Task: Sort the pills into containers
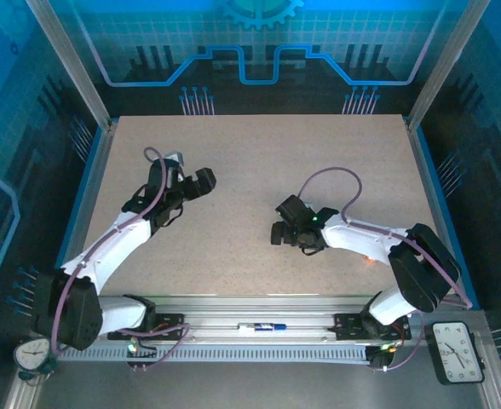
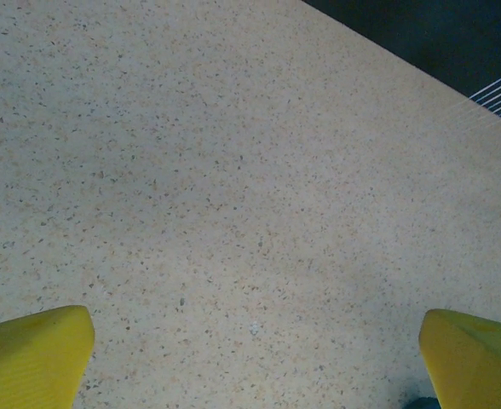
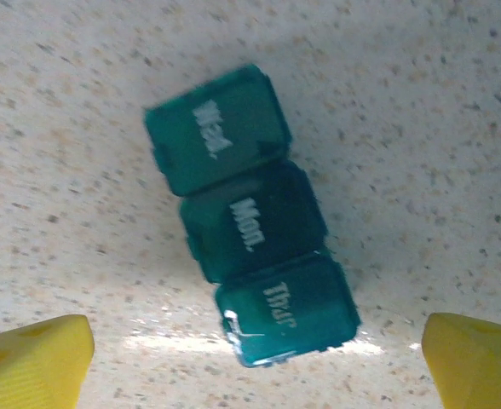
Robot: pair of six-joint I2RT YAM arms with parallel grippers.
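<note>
The containers [image 3: 252, 217] are one teal-green strip of three square compartments marked Wed, Mon and Thur. It lies slantwise on the speckled table with its lids shut. My right gripper [image 3: 255, 366] hovers over it, open, with yellow fingertips [image 3: 33, 362] wide apart on either side of the Thur end and not touching it. From above, the right gripper [image 1: 278, 228] sits mid-table and covers the strip. My left gripper [image 1: 204, 181] is farther left and open over bare table [image 2: 233, 170], nothing between its fingertips [image 2: 29, 358]. The pills are out of view.
A blue-and-white pen [image 1: 262, 326] lies on the front rail between the arm bases. Clocks stand at the near left [image 1: 33, 354] and near right [image 1: 457, 351] corners. Metal frame posts and blue walls ring the table; its far edge [image 2: 421, 72] runs close ahead of the left gripper.
</note>
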